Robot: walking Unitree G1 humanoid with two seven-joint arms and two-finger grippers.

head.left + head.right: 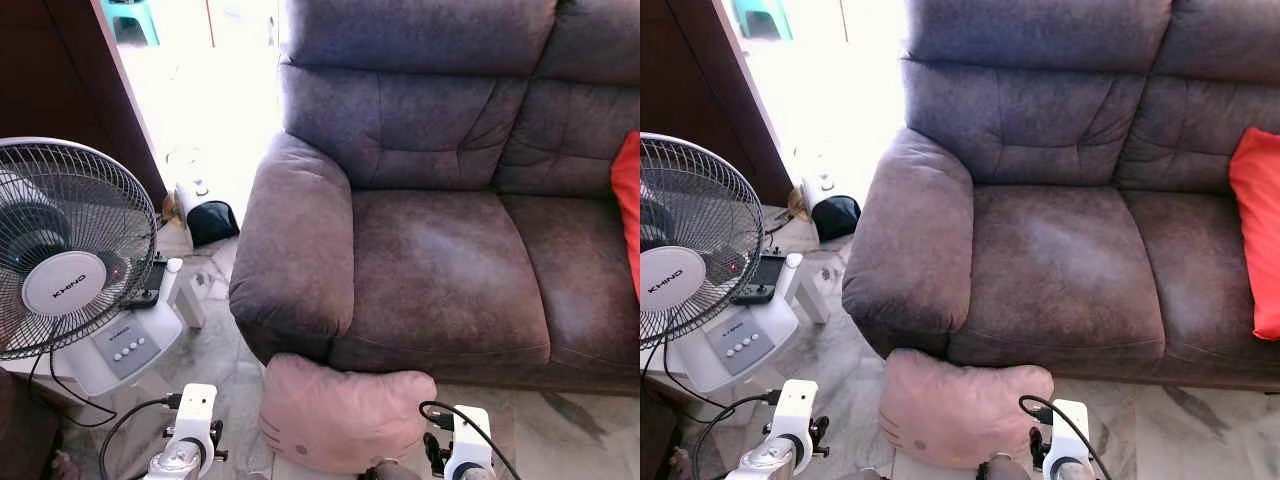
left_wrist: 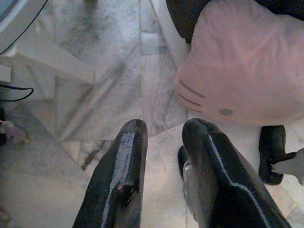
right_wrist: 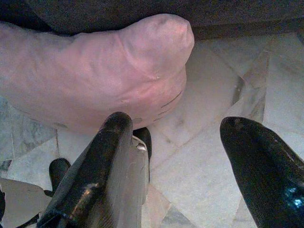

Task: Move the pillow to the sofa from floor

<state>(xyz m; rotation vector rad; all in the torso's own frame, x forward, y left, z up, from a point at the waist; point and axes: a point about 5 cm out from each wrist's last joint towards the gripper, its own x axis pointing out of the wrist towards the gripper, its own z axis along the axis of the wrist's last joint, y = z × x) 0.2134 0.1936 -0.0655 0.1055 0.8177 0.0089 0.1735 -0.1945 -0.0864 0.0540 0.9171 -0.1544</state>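
Observation:
A pink pillow [image 1: 345, 415] with a cat-face print lies on the marble floor, against the front of the grey-brown sofa [image 1: 440, 260] below its left seat. Both arms are low on either side of it. My left gripper [image 2: 164, 130] is open with nothing between its fingers and hovers over the floor just short of the pillow's [image 2: 247, 71] left end. My right gripper [image 3: 175, 126] is wide open at the right end. One of its fingers [image 3: 111, 142] lies close over the pillow's near edge, and I cannot tell whether they touch.
A white standing fan [image 1: 70, 250] with its control base [image 1: 125, 350] and trailing cables stands close on the left. A small black and white appliance [image 1: 207, 215] sits by the bright doorway. A red cushion [image 1: 1258, 230] rests on the sofa's right seat.

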